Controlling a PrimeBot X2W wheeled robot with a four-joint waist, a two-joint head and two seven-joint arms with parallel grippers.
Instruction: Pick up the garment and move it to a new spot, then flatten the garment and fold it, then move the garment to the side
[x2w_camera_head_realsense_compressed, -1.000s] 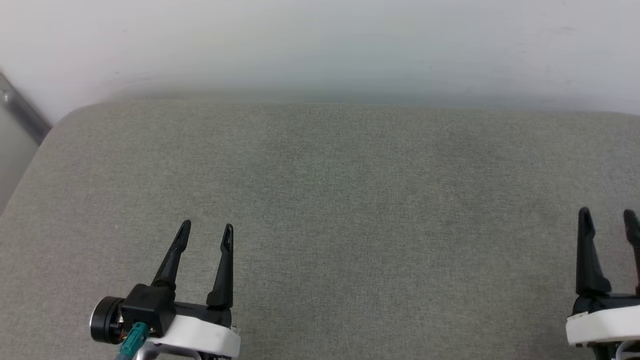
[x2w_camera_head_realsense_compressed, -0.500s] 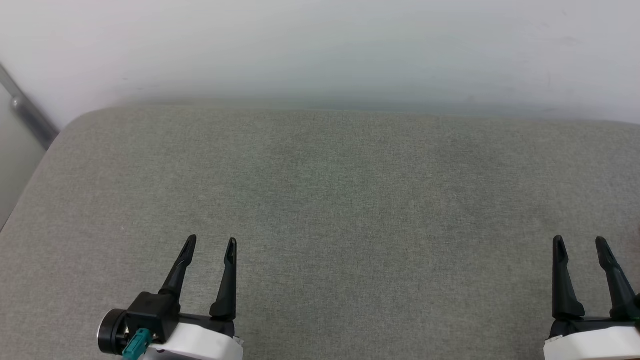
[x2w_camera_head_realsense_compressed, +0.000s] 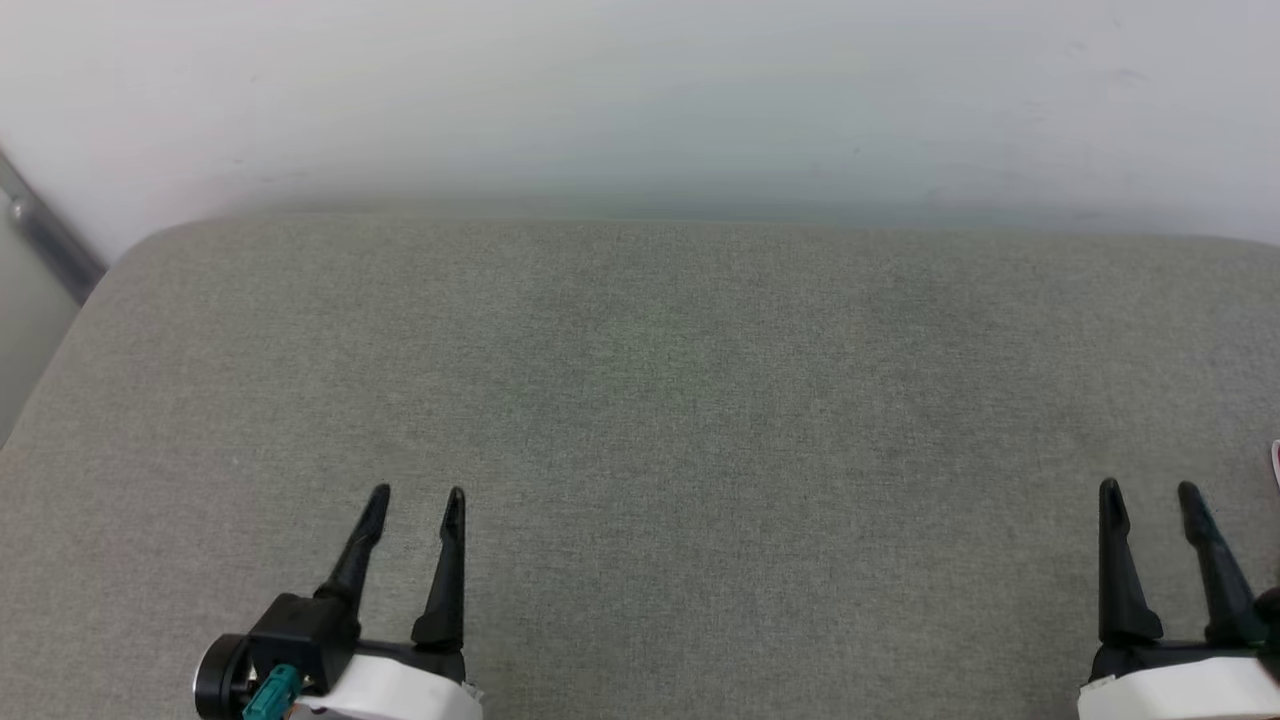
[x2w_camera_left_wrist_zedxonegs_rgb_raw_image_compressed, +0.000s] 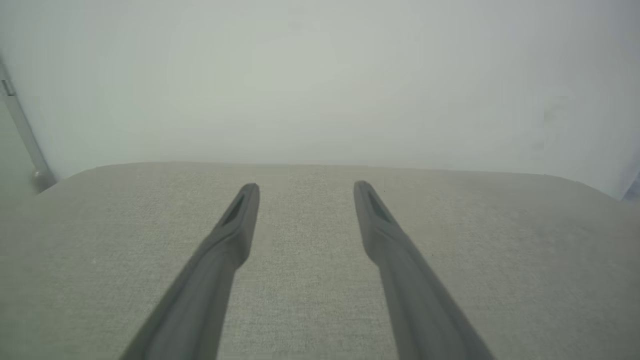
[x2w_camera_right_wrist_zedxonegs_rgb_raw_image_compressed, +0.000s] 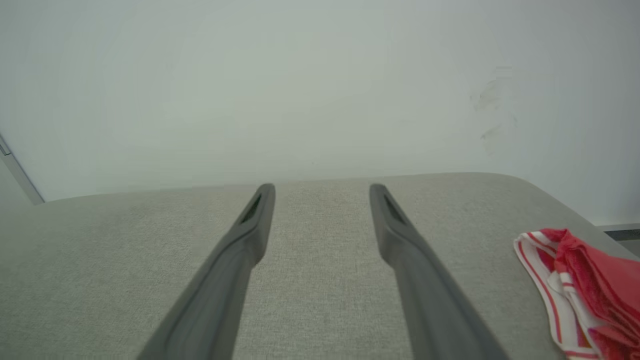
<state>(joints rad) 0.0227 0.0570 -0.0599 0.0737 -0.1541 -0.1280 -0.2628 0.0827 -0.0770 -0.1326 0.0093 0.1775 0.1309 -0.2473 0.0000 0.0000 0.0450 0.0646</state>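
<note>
We see our left tool (x2w_camera_head_realsense_compressed: 417, 494) and right tool (x2w_camera_head_realsense_compressed: 1148, 489) both open and empty, fingers spread over the grey upholstered surface (x2w_camera_head_realsense_compressed: 640, 400), one at each lower corner of the head view. The garment (x2w_camera_right_wrist_zedxonegs_rgb_raw_image_compressed: 590, 285), a bunched red jersey with red-and-white striped trim, lies on that surface near its right edge, to the right of our right tool and clear of its fingers.
</note>
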